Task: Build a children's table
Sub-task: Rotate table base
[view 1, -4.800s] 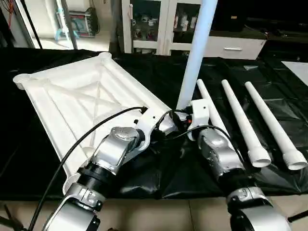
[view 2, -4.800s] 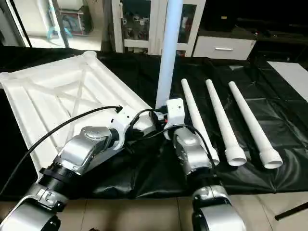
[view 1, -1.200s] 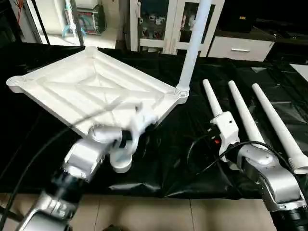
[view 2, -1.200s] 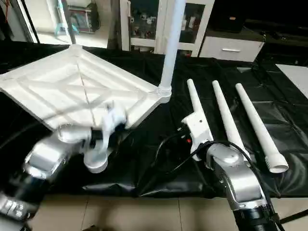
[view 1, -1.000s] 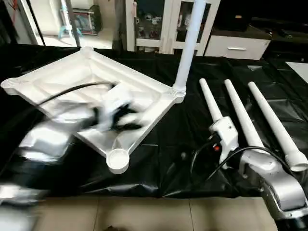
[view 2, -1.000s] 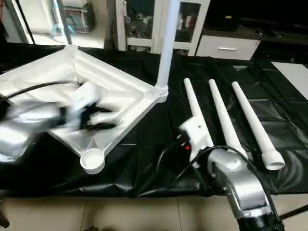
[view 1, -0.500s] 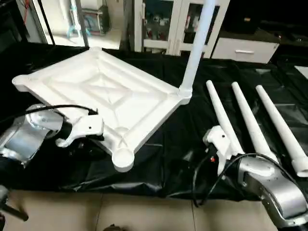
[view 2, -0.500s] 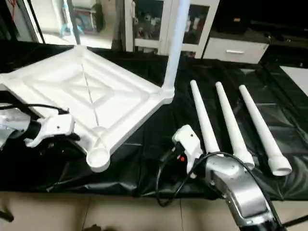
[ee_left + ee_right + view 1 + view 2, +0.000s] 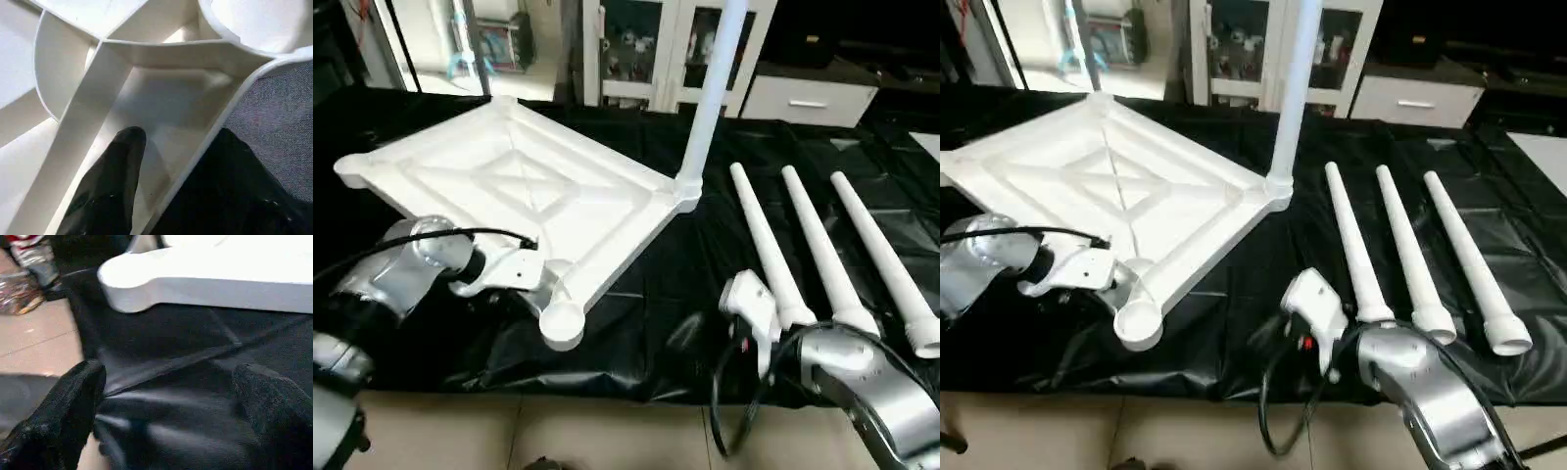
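The children's table top (image 9: 509,176) lies underside up on the black sheet, turned cornerwise. One leg (image 9: 705,98) stands upright in its right corner socket. Three more legs (image 9: 759,230) (image 9: 822,240) (image 9: 886,259) lie side by side to the right. My left gripper (image 9: 180,136) is open astride the top's near-left rim, beside the near corner socket (image 9: 560,321). One finger (image 9: 122,166) rests inside the rim and the other is outside it. My right gripper (image 9: 168,382) hangs open above the sheet, just short of the lying legs, holding nothing.
The black sheet (image 9: 636,294) covers the table to its front edge, with tiled floor (image 9: 607,431) below. White cabinets (image 9: 636,49) stand behind. My right forearm (image 9: 862,377) lies close to the wide ends of the lying legs.
My left gripper has swung out to the left and come back in onto the rim by the near corner socket. My right gripper has slid nearer and a little rightward. The table top has been swung round.
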Motion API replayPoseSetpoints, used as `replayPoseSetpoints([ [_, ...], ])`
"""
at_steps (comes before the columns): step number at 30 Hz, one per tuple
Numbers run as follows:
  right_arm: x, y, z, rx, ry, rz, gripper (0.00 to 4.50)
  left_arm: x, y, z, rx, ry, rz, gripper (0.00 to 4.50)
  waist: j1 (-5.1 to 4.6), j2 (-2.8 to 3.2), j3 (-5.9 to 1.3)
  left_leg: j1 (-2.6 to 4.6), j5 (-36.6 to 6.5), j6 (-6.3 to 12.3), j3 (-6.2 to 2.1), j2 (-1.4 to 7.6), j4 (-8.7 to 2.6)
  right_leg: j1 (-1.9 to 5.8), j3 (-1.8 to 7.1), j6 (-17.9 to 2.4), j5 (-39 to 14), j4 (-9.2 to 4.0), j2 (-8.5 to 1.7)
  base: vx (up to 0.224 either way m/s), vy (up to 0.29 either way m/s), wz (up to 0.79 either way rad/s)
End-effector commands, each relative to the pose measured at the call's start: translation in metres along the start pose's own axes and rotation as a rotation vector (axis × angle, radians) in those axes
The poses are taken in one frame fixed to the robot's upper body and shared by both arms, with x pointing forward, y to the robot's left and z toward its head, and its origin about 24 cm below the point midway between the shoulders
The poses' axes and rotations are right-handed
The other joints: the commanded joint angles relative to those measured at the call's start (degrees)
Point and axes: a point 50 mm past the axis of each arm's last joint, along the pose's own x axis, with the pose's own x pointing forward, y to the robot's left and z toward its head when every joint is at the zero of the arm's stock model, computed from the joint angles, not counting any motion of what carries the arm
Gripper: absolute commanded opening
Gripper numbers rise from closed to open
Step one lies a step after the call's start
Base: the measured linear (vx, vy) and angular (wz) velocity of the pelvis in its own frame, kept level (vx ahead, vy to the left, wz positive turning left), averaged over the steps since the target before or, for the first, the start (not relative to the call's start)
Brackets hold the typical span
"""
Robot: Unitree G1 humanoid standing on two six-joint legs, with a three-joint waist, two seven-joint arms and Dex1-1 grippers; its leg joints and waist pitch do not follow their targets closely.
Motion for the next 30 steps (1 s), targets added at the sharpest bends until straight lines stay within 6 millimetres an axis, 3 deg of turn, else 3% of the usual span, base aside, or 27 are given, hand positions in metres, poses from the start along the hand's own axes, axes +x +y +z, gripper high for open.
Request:
replayPoseSetpoints([
  [1, -0.002, 0.004, 0.003, 0.001, 0.001, 0.038, 4.50, 0.005, -0.001, 0.003, 0.004, -0.020, -0.020, 2.04, 0.10, 0.87, -3.08, 0.84, -16.2, -2.49, -2.00, 3.74, -4.85, 1.79, 3.35, -10.6, -11.9, -4.52, -4.45, 0.000, 0.000, 0.00],
  [6, -0.001, 0.004, 0.005, 0.018, -0.030, 0.030, 4.50, 0.007, -0.002, 0.009, -0.046, -0.090, -0.052, 1.67, 0.35, 0.81, -3.21, 0.89, -15.3, -2.72, -1.94, 3.75, -4.82, 1.63, 3.33, -11.0, -10.7, -4.35, -4.38, 0.000, 0.000, 0.00],
  [11, -0.001, 0.002, 0.006, 0.016, -0.037, 0.019, 4.50, 0.012, -0.002, 0.012, -0.084, -0.134, -0.049, 1.27, 0.24, 0.67, -3.46, 0.50, -11.7, -1.91, -1.75, 3.55, -4.53, 2.10, 3.17, -12.5, -3.9, -3.58, -4.23, 0.000, 0.000, 0.00],
  [17, -0.001, -0.002, 0.006, 0.014, -0.039, -0.013, 4.50, 0.018, -0.001, 0.015, -0.177, -0.162, -0.015, 0.87, -0.49, 0.65, -3.27, 0.43, -12.7, -1.59, -1.89, 3.61, -4.60, 2.17, 3.21, -12.2, -7.9, -4.06, -4.38, 0.000, 0.000, 0.00],
  [23, -0.004, -0.021, 0.005, 0.008, -0.037, -0.167, 4.50, 0.028, -0.009, 0.019, -0.291, -0.159, -0.013, 0.63, -0.98, 0.81, -3.24, 0.47, -12.7, -1.82, -1.84, 3.61, -4.56, 2.06, 3.23, -12.8, -8.4, -4.11, -4.32, 0.000, 0.000, 0.00],
  [27, -0.006, -0.032, 0.005, 0.026, -0.044, -0.261, 4.50, 0.040, -0.010, 0.025, -0.399, -0.164, 0.064, 0.46, -0.94, 0.79, -3.21, 0.48, -12.4, -1.28, -1.72, 3.45, -4.41, 2.07, 3.16, -13.2, -8.3, -4.29, -4.14, 0.000, 0.000, 0.00],
  [30, -0.007, -0.037, 0.003, 0.033, -0.036, -0.305, 4.50, 0.048, -0.011, 0.031, -0.473, -0.190, 0.106, 0.34, -0.74, 0.76, -3.27, 0.34, -12.1, -0.58, -1.76, 3.36, -4.33, 2.22, 3.15, -12.5, -10.2, -4.54, -4.22, 0.000, 0.000, 0.00],
])
